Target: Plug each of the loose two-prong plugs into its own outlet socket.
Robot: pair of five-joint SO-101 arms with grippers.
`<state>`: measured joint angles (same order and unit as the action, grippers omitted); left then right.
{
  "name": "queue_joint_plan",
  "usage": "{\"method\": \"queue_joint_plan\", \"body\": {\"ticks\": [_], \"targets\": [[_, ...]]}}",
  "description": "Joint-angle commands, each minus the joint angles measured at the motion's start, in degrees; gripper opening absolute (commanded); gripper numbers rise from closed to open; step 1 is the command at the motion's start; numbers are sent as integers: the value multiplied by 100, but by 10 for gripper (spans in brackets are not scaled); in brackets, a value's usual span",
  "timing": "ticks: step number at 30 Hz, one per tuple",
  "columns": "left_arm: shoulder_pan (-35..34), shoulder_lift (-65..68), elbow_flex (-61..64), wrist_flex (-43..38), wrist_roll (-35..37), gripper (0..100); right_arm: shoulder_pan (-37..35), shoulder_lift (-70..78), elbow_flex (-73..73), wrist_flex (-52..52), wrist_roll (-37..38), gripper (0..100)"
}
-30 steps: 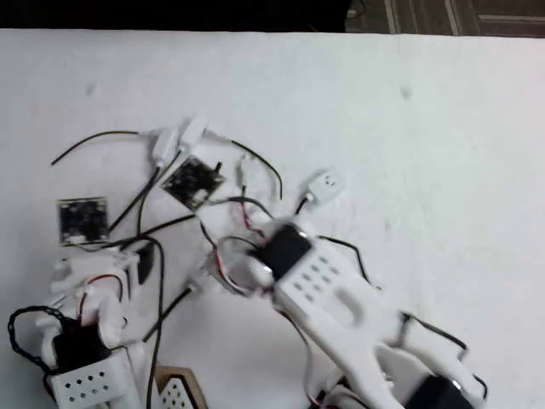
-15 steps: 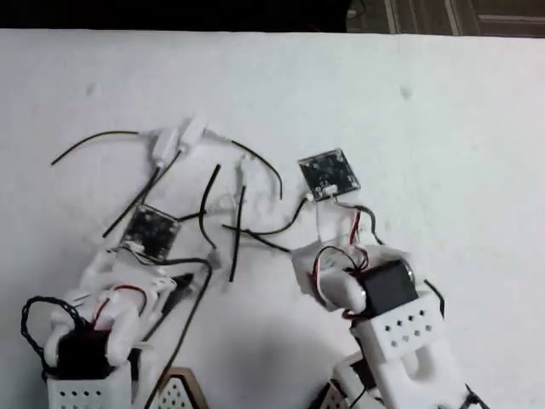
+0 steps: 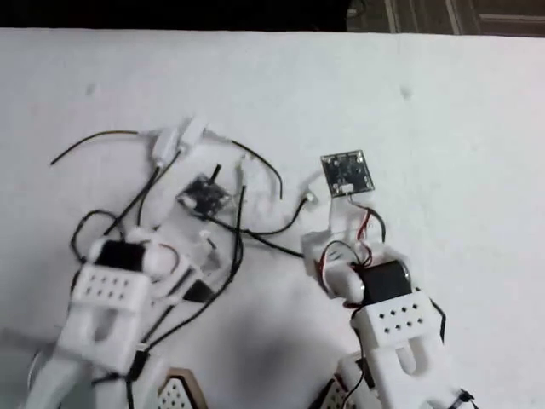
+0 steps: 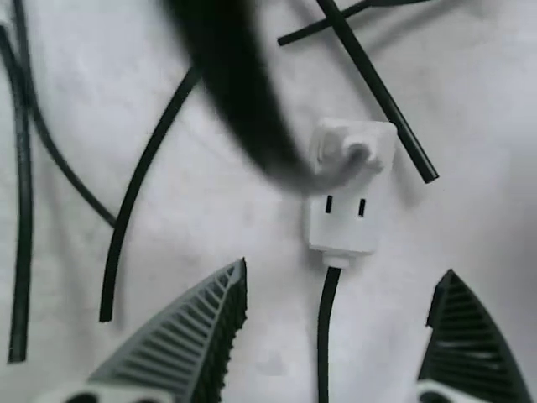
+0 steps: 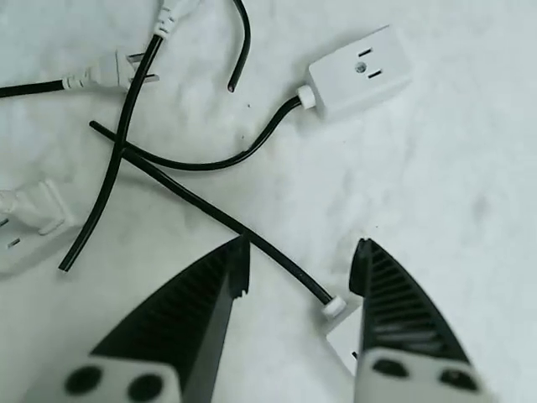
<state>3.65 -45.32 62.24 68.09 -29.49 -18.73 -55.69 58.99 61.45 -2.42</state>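
The left end effector (image 4: 342, 285) has swung forward, open and empty, with an outlet socket (image 4: 340, 222) just ahead, ready to grab.

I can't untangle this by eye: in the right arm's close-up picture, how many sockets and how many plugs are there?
Sockets: 3, two partly hidden.
Plugs: 3, prongs clear on one.
Total: 6.

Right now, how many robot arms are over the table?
2. The left arm sits lower left in the high view, its left gripper open over a white socket; the right arm sits lower right, its right gripper open over a black cable.
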Motion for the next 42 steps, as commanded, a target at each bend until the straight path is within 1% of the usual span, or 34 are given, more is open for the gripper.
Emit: {"method": "queue_joint_plan", "body": {"ticks": [1,3,5,9,12,15,17,19,21,26,29,32,36,40,42], "targets": [[189,1086,-185,-897,448,340,57,-119,26,-127,-62,187],[189,1499,-176,-1204,501,338,57,-119,35,-127,-62,187],[189,1815,-220,-1310,501,321,57,-119,35,-127,-62,187],[224,2000,-360,-1292,475,214,84,-119,35,-127,-62,187],[514,2026,-281,-1266,466,131,268,-136,9,-127,-62,187],[945,2000,-141,-1231,466,58,453,-163,0,-136,-62,187],[1068,2000,-176,-1090,466,18,470,-171,0,-136,-62,187],[1068,1991,-316,-1037,501,24,470,-154,0,-136,-53,187],[910,1991,-563,-897,501,22,470,-127,0,-136,-44,187],[365,1991,-1600,-413,501,22,470,-127,0,-136,-35,187],[13,2009,-2163,-457,475,22,470,-127,0,-136,-26,187],[-145,2035,-2611,-642,466,22,462,-119,9,-136,-26,187],[-180,2044,-2989,-1064,484,22,462,-119,18,-136,-26,187],[-180,2088,-2998,-1908,501,22,462,-119,26,-136,-26,187],[-180,2325,-3033,-2295,501,23,453,-119,26,-136,-26,187]]}}
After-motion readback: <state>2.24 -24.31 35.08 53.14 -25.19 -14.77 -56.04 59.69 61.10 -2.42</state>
